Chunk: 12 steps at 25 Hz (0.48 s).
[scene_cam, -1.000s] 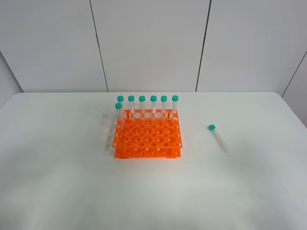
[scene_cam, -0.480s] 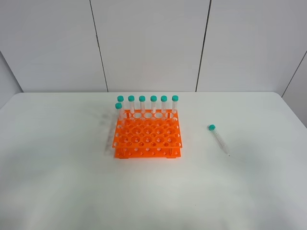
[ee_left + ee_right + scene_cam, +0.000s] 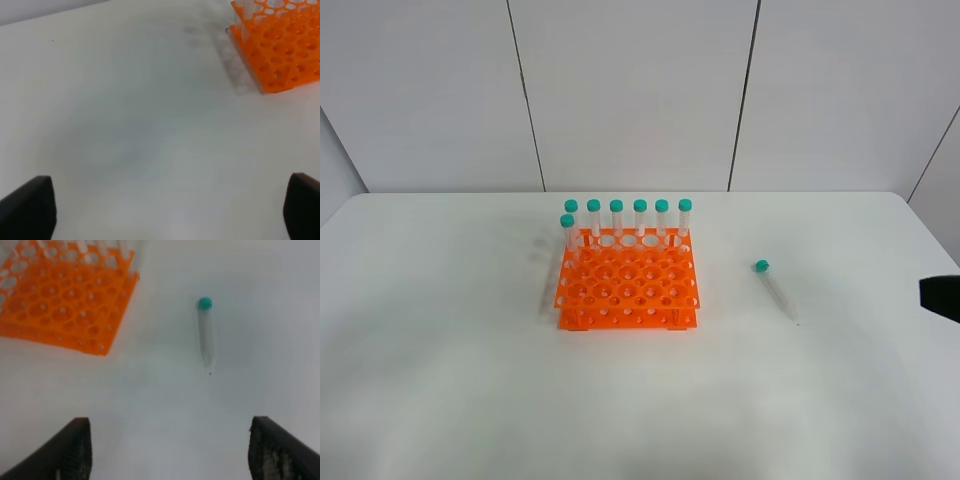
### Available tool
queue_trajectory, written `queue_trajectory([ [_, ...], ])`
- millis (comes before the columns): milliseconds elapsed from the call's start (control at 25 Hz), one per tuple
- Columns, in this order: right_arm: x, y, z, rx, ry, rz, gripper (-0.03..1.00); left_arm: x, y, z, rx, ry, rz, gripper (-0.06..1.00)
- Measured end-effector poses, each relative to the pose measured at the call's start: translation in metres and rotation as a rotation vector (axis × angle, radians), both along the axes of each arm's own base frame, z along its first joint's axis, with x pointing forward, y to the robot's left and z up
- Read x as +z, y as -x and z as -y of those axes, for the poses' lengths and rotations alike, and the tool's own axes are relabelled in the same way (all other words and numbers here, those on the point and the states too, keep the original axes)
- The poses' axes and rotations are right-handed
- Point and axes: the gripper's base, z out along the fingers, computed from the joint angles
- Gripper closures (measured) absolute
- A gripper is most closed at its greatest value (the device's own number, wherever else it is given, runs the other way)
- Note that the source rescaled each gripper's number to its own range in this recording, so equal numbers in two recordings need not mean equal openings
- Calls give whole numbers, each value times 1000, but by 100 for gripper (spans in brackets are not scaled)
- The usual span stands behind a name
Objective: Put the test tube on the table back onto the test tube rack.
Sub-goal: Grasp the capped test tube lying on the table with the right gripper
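The test tube [image 3: 776, 291] lies flat on the white table [image 3: 450, 330], right of the orange test tube rack [image 3: 627, 282], with its teal cap at the far end. In the right wrist view the tube [image 3: 205, 337] lies ahead of my open, empty right gripper [image 3: 170, 442], apart from it, and the rack [image 3: 60, 300] sits off to one side. A dark part of the right arm [image 3: 941, 297] shows at the right edge of the exterior view. My left gripper [image 3: 167, 202] is open and empty over bare table, with the rack's corner [image 3: 277, 47] ahead.
Several identical teal-capped tubes [image 3: 628, 220] stand upright in the rack's back row, and one [image 3: 567, 232] stands in the second row at the left. A grey panelled wall [image 3: 640, 90] rises behind the table.
A dark part of the right arm has come into the exterior view at the right edge. The tube and rack have not moved.
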Motion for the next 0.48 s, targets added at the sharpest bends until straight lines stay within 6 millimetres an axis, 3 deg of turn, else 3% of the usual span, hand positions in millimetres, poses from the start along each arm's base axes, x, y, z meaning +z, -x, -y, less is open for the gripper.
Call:
queue_trajectory([
  [480, 16, -127, -12, 28, 43, -212, 22, 0, 0, 0, 0, 0, 0, -6],
])
